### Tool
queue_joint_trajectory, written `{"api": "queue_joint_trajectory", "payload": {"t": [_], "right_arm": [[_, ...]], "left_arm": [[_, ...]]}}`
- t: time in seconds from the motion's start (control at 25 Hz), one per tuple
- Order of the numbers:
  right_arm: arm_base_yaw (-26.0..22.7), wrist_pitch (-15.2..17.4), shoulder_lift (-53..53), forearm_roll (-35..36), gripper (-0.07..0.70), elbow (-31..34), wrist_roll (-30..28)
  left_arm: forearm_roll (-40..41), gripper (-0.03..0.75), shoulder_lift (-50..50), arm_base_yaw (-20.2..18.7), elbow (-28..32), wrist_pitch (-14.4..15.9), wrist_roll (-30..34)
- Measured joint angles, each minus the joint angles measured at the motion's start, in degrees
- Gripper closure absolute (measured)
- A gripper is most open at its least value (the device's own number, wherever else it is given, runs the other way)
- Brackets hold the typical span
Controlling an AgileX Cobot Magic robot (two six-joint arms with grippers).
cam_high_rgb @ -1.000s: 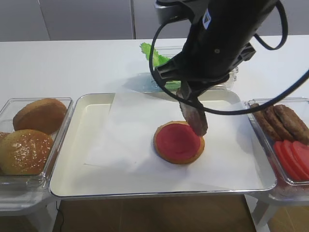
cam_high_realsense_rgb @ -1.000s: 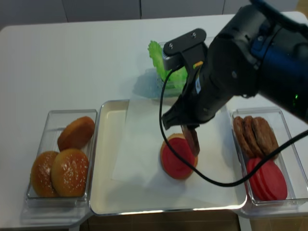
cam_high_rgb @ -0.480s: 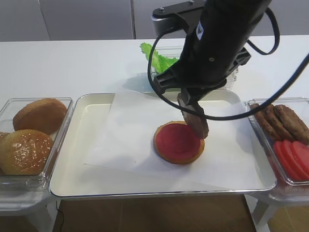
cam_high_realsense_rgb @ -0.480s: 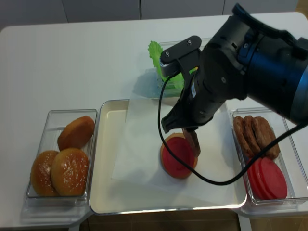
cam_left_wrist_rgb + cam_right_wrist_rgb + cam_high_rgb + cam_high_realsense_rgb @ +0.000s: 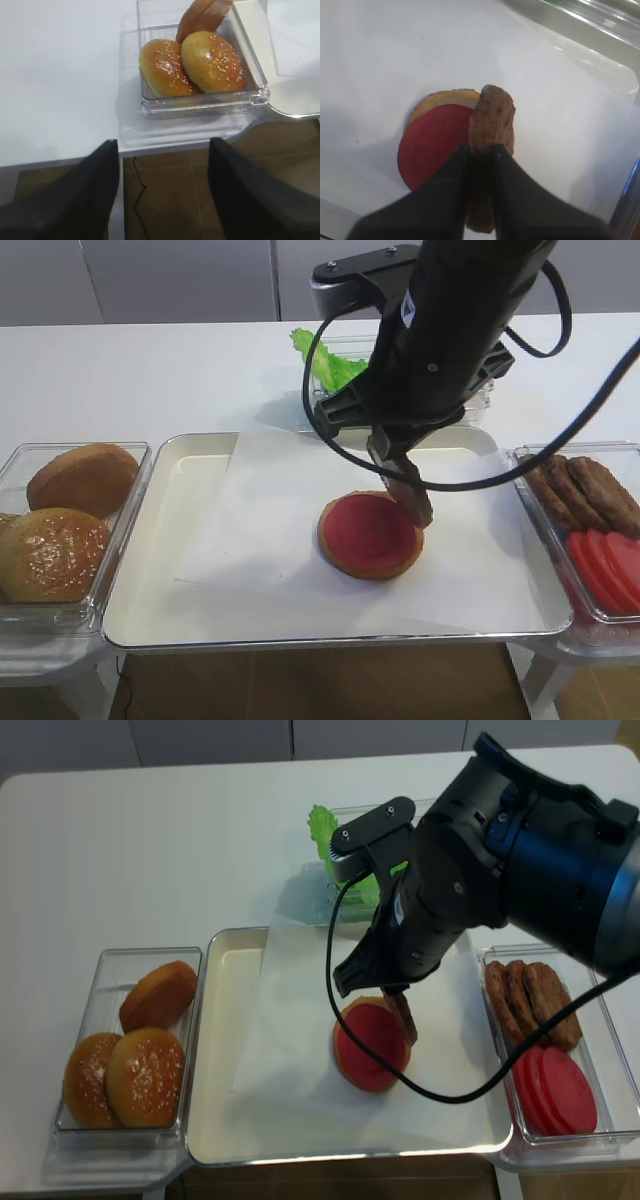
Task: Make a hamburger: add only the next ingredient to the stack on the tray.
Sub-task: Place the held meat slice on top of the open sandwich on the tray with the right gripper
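Observation:
The stack (image 5: 370,534) (image 5: 370,1045) (image 5: 435,142) is a flat tan bun base with a red disc on it, lying on the white paper of the cream tray (image 5: 175,540) (image 5: 225,1060). My right gripper (image 5: 479,149) (image 5: 392,455) is shut on a dark-brown meat patty (image 5: 491,122) (image 5: 410,495) (image 5: 404,1016). The patty hangs on edge, its lower end just above the right rim of the stack. My left gripper (image 5: 162,150) is open and empty, off the table's front edge near the bun tub.
A clear tub of domed sesame bun tops (image 5: 65,530) (image 5: 195,60) stands left of the tray. A tub with more patties (image 5: 590,490) and tomato slices (image 5: 605,565) stands on the right. Lettuce (image 5: 325,365) in a clear tub sits behind the tray.
My right arm has shifted slightly, and the held patty has come a little lower and closer to the stack's right rim. The grip has not changed.

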Motion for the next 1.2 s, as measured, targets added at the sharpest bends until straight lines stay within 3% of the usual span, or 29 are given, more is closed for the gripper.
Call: {"api": "queue_joint_trajectory", "payload": {"t": [0.32, 0.6, 0.96, 1.2], "right_arm": [[0.00, 0.00, 0.13, 0.19, 0.515, -0.04, 0.00], [0.00, 0.00, 0.26, 2.09, 0.400, -0.13, 0.00], [0.00, 1.04, 0.26, 2.63, 0.374, -0.13, 0.00], [0.00, 1.44, 0.26, 3.40, 0.242, -0.13, 0.00]], "left_arm": [[0.00, 0.296, 0.00, 0.00, 0.00, 0.00, 0.00], [0.00, 0.296, 0.00, 0.00, 0.00, 0.00, 0.00], [0.00, 0.296, 0.00, 0.00, 0.00, 0.00, 0.00], [0.00, 0.296, 0.00, 0.00, 0.00, 0.00, 0.00]]}}
